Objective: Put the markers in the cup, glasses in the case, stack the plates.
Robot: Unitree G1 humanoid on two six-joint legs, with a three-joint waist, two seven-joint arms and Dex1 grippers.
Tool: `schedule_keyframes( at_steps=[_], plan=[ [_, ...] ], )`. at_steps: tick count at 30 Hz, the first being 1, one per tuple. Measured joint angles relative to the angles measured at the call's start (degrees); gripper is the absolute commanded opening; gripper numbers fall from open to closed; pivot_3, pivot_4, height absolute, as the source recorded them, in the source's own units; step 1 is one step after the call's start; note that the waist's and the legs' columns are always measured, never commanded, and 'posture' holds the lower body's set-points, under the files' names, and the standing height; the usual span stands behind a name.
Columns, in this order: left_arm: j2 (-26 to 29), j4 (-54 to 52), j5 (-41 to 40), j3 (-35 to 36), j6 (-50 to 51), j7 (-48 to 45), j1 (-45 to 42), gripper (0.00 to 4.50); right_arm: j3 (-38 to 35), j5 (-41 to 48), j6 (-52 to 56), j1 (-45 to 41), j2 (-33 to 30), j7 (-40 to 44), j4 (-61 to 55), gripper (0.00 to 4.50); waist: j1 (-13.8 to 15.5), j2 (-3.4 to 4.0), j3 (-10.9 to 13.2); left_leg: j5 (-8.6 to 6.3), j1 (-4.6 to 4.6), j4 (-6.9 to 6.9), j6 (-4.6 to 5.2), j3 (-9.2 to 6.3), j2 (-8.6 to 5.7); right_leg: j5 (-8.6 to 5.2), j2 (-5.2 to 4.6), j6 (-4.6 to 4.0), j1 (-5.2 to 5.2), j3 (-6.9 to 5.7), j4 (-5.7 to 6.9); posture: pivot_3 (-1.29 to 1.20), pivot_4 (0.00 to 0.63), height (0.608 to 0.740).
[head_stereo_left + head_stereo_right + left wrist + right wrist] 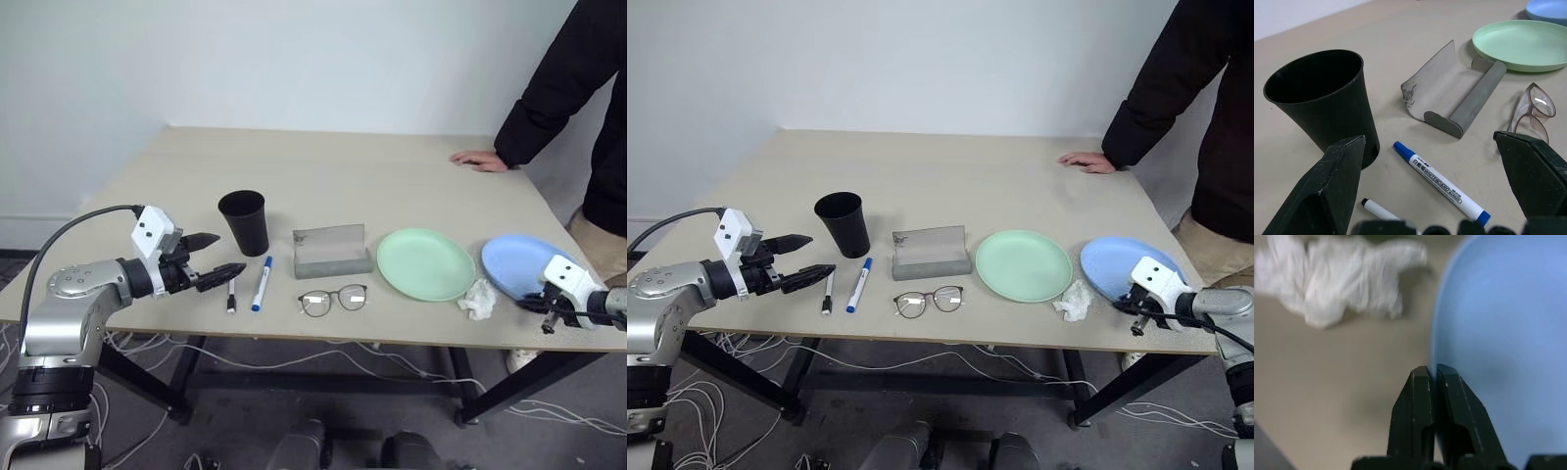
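The light beige wooden table (pixel 392 171) is showing a wide bare stretch behind the row of things, while everything is lying close to its near edge. The left hand (pixel 217 257) is hovering with its two black fingers spread wide and holding nothing, just beside the slim white marker with the black cap (pixel 231 297) and near the white marker with blue cap and ends (pixel 262 283), both lying flat in front of the matte black tapered plastic cup (pixel 244 222), which is standing upright. Next along the row, the grey rectangular glasses case (pixel 332 251) is sitting with its lid up, and the thin dark round-framed glasses (pixel 333 300) are resting just in front of it, nearest the table edge. The round mint green plate (pixel 425 263) and the round light blue plate (pixel 522 266) are lying side by side, apart and unstacked, with a crumpled white tissue (pixel 478 299) in front of the gap between them. The right hand (pixel 1432 374) is sitting at the blue plate's near rim; its wrist view is showing the fingers pressed together at the plate's edge, pinching the rim. The left wrist view is showing the case's curved open inside. A person's hand (pixel 479 160) in a black sleeve is resting on the far right corner.
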Motion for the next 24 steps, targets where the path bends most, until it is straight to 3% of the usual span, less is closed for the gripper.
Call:
schedule_keyframes(
  at_steps=[10, 24],
  plan=[
    [0.0, -0.5, -0.3, 0.0, 0.2, 0.2, 0.3, 4.50, 0.0, -1.1, -0.6, -1.1, -0.1, 0.6, -0.4, 0.03, 0.0, 0.03, 0.0, 0.00, 0.00, 0.00, 0.00, 0.02, -0.02, 0.00, 0.01, 0.00, -0.02, 0.04, 0.05, 0.00, 0.000, 0.701],
    [-0.1, -0.8, -0.4, 0.0, 0.4, 0.9, 0.2, 4.50, 5.9, -1.3, 1.8, -6.3, 3.3, 4.4, -20.8, 0.03, -1.0, 0.07, 0.0, 0.00, -0.01, -0.03, -0.01, 0.03, -0.01, 0.00, 0.00, 0.00, -0.10, 0.06, 0.03, 0.00, 0.000, 0.701]
  ],
)
